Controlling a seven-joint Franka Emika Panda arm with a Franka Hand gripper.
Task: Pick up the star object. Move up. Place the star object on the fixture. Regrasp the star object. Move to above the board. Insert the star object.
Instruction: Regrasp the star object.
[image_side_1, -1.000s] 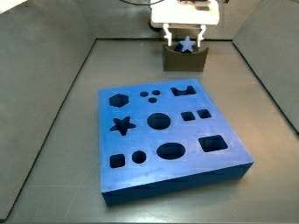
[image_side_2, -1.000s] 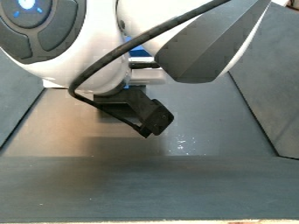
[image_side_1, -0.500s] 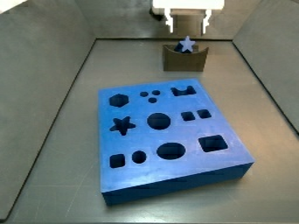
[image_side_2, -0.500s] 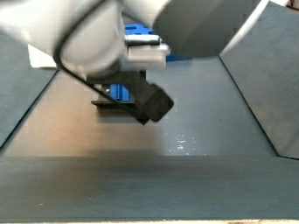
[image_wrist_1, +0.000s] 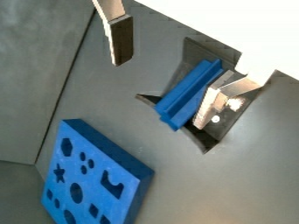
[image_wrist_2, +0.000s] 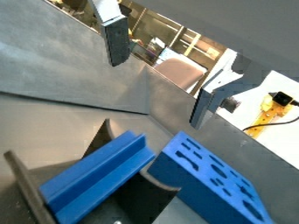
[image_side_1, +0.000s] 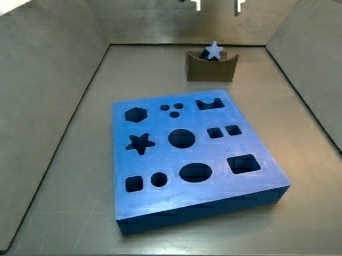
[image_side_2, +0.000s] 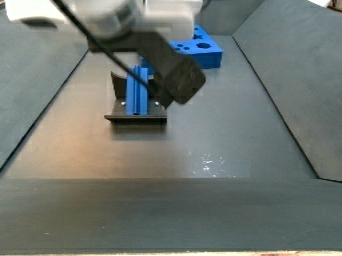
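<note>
Grey metal flooring with sloped grey walls fills the work area in both side views. Nearest in a side view lies the board (image_side_1: 195, 166), a thick blue slab flat on the floor, its top cut with a star, a hexagon, circles, squares and ovals. Well beyond its far edge stands the fixture (image_side_1: 211, 66), a small dark block close to the back wall. The star object (image_side_1: 213, 49) rests in the fixture's notch, its star-shaped end facing the camera and poking just above the block.

In a wrist view the same blue bar (image_wrist_1: 188, 93) lies lengthwise along the cradle of the fixture (image_wrist_1: 205, 140), with the board (image_wrist_1: 93, 178) off to one side on the floor, well apart from it.

Highest and farthest up is the gripper (image_side_1: 218, 6), only its two fingertips showing at the top edge of a side view, above the fixture and clear of the bar. In both wrist views the silver fingers (image_wrist_1: 119, 35) stand spread wide with nothing between them but open air, the bar lying beneath, untouched. A dark camera mount (image_side_2: 171, 72) on the wrist blocks part of a side view.
</note>
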